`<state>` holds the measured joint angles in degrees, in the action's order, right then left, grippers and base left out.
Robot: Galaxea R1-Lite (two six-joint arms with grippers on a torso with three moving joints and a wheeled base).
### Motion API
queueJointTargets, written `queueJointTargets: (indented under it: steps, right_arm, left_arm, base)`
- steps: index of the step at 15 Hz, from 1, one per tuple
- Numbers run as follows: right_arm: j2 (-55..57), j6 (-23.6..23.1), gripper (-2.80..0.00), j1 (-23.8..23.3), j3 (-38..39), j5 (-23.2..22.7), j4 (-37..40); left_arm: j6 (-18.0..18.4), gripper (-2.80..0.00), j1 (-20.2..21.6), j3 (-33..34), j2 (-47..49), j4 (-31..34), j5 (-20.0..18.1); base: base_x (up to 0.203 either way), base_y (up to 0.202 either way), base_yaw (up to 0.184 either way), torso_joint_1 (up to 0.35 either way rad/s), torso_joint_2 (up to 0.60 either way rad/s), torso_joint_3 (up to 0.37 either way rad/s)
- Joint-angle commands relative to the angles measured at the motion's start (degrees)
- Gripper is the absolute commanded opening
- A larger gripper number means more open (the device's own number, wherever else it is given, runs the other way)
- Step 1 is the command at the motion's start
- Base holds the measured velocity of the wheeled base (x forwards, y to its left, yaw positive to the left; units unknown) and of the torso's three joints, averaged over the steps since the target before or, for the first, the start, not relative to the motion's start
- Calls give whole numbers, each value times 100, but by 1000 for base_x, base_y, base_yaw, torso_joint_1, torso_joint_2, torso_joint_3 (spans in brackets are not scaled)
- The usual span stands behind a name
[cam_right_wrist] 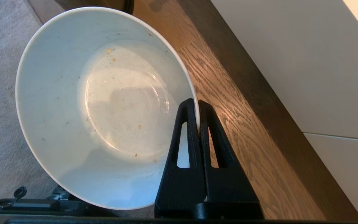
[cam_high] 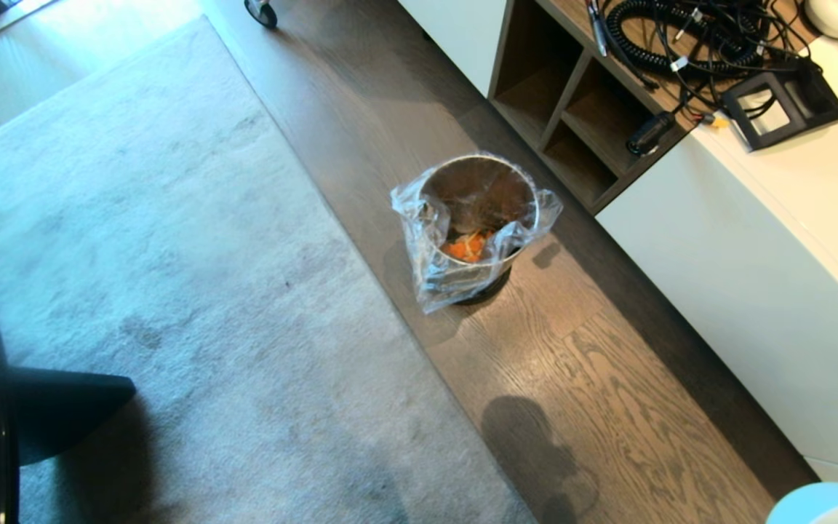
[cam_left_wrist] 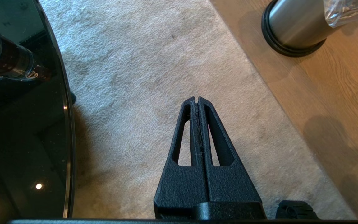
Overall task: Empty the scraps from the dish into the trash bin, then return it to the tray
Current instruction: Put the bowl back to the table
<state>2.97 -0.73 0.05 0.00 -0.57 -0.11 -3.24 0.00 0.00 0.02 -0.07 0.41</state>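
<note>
My right gripper (cam_right_wrist: 196,102) is shut on the rim of the dish (cam_right_wrist: 104,105), a white bowl that holds only a few tiny crumbs and hangs above the wood floor. A pale edge of the dish (cam_high: 826,506) shows at the head view's lower right corner. The trash bin (cam_high: 479,218), silver with a clear bag over its rim, stands on the floor ahead. Orange and pale yellow scraps (cam_high: 468,246) lie inside it. My left gripper (cam_left_wrist: 197,99) is shut and empty above the rug; the trash bin's base (cam_left_wrist: 294,29) shows beyond it. The tray is out of view.
A grey rug (cam_high: 157,276) covers the floor to the left. A glossy round black table (cam_left_wrist: 23,130) stands at the left. A white cabinet (cam_high: 746,276) with open shelves and tangled cables (cam_high: 688,36) runs along the right.
</note>
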Motion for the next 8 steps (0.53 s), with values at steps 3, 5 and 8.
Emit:
queueJointTargets:
  steps: [3, 5, 8]
  right_arm:
    - [-288, 20, -280, -5, 0, -4, -15]
    - [-288, 20, -280, -5, 0, -4, -15]
    - [-288, 20, -280, -5, 0, -4, -15]
  left_arm:
    - [-1, -280, 0, 0, -2, -1, 2]
    - [-1, -280, 0, 0, -2, -1, 2]
    - [-1, -280, 0, 0, -2, -1, 2]
  base:
    - [0, 0, 0, 0, 0, 0]
    - [0, 0, 0, 0, 0, 0]
    - [0, 0, 0, 0, 0, 0]
